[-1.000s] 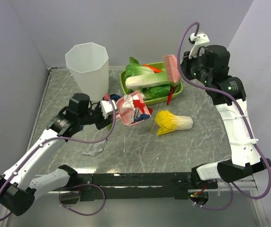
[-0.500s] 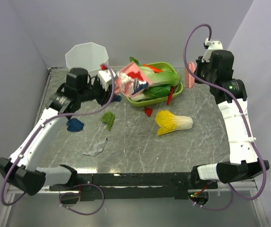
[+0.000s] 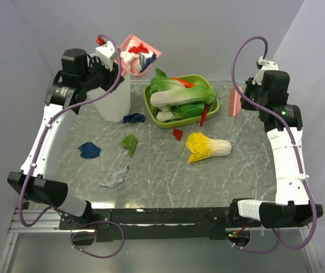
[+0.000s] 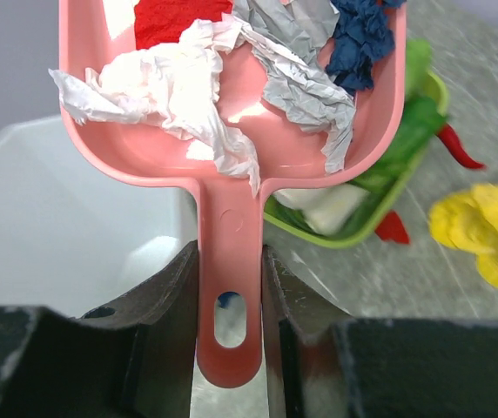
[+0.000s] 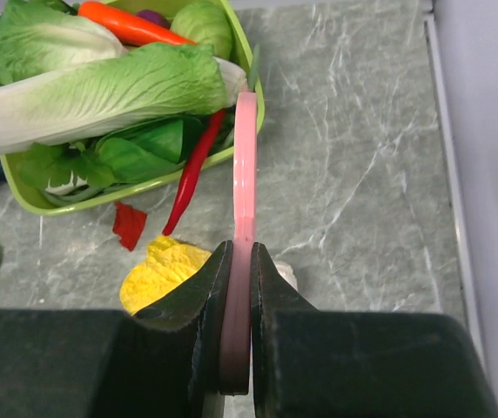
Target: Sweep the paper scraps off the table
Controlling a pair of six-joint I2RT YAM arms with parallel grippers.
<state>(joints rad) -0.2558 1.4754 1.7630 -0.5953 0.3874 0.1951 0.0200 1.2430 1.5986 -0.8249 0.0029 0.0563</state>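
My left gripper [image 3: 115, 57] is shut on the handle of a pink dustpan [image 3: 138, 52] and holds it high over the white bin [image 3: 115, 101] at the back left. In the left wrist view the dustpan [image 4: 232, 131] carries red, white, grey and dark blue paper scraps [image 4: 258, 61]. On the table [image 3: 248, 165] lie a dark blue scrap [image 3: 134, 118], a green one [image 3: 130, 142], another dark blue one [image 3: 89, 150], a grey-white one [image 3: 115, 179] and a red one [image 3: 178, 133]. My right gripper [image 3: 248, 96] is shut on a pink brush [image 3: 234, 101], seen edge-on in the right wrist view [image 5: 245, 157].
A green oval tray [image 3: 151, 107] of toy vegetables stands at the back centre, with a red chilli pepper [image 3: 204, 115] over its rim. A yellow-and-white toy cabbage [image 3: 207, 147] lies in front of it. Walls close in the left, back and right sides.
My left arm has lifted the loaded dustpan up and back to the left, over the bin. My right arm has carried the brush right and lower, beside the tray.
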